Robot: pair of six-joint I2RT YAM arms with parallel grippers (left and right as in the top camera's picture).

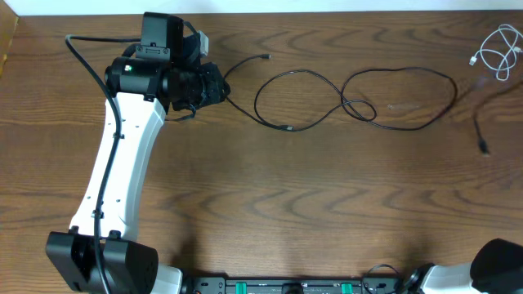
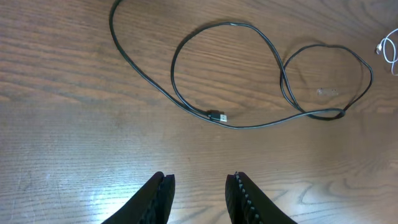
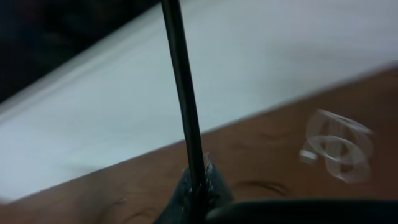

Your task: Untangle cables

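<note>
Right gripper point(image 3: 199, 186) sits at 6 o'clock, fingertips closed together on the black cable point(image 3: 183, 93), which rises taut toward 11 o'clock and out of frame. White cable point(image 3: 339, 149), blurred, lies coiled on the wooden table point(image 3: 261, 162) at 4 o'clock. A pale surface point(image 3: 249, 62) lies beyond the table edge toward 12 o'clock.

From overhead you look straight down on the whole table point(image 1: 270, 212). Your left wrist view sits nearer, tilted forward over the left gripper point(image 2: 200, 177), sharing the black cable point(image 1: 350, 103) loops. Your right wrist view sits high and blurred, facing the table's far edge, sharing the white cable point(image 3: 339, 146).
</note>
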